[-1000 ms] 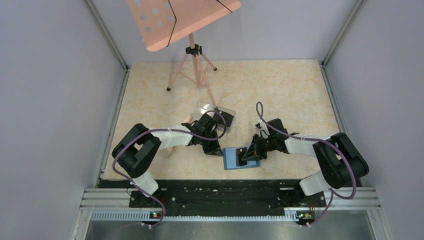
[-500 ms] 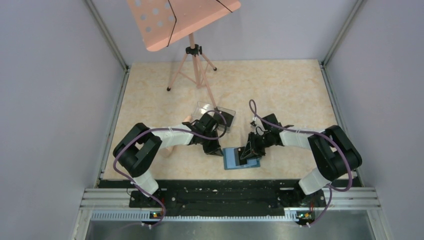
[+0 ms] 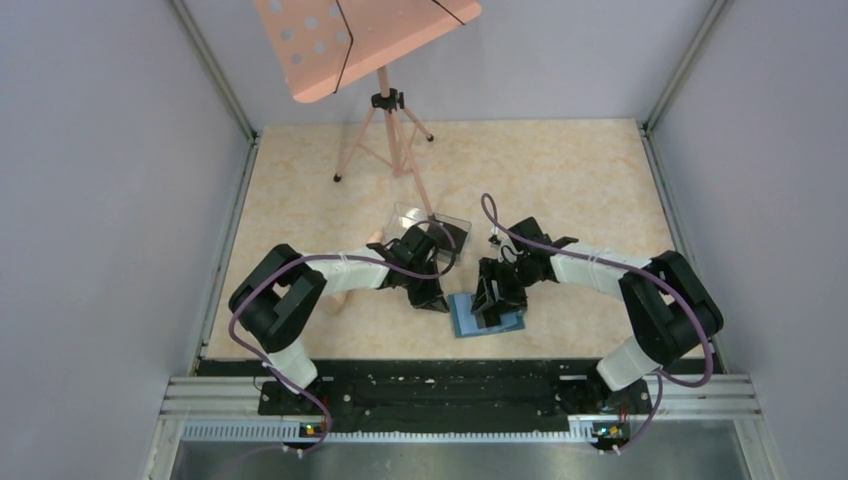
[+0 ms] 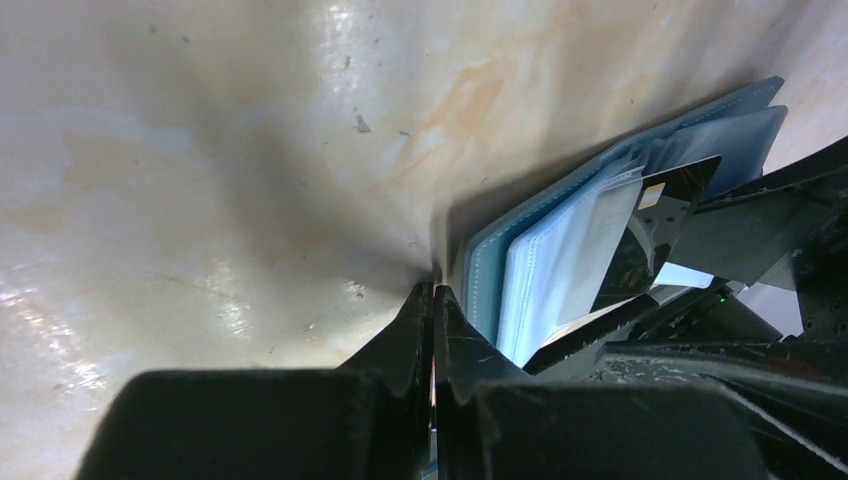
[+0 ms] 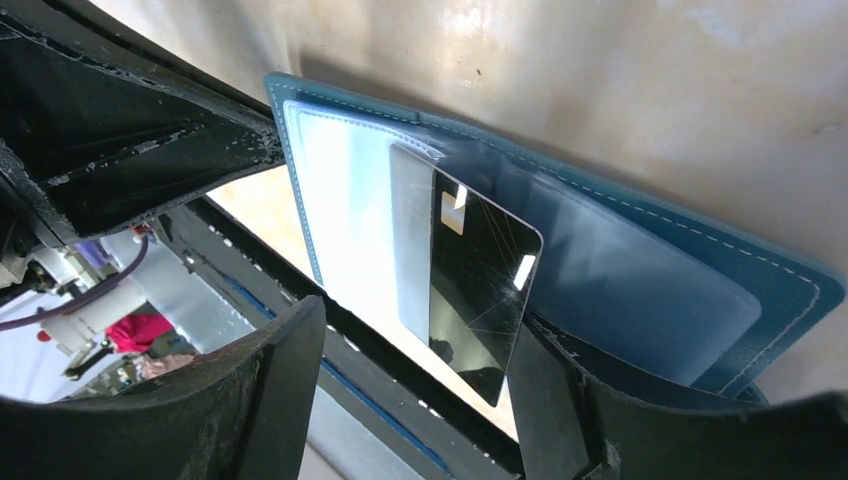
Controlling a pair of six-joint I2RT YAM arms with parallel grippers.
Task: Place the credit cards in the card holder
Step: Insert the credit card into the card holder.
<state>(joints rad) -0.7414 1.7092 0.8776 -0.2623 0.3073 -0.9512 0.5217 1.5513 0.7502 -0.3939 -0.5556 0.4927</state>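
Observation:
The card holder [image 3: 461, 319], a teal bifold wallet, lies open near the table's front edge. One black credit card [image 5: 480, 270] stands partly tucked into a light blue inner pocket of the card holder [image 5: 640, 290], its lower end sticking out. My right gripper [image 5: 415, 330] is open around that card, and its fingers do not grip it. In the top view the right gripper [image 3: 492, 305] hovers over the wallet. My left gripper [image 4: 433, 295] is shut, its tips down on the table at the edge of the card holder [image 4: 490, 270]. The black card [image 4: 650, 235] shows there too.
A clear plastic box [image 3: 432, 222] sits just behind the left gripper [image 3: 430, 296], partly hidden by the arm. A pink music stand [image 3: 385, 120] on a tripod rises at the back. Grey walls close the table on the left, right and back.
The right gripper has opened in place over the wallet, leaving the black card in the pocket. The left gripper has stayed shut in place.

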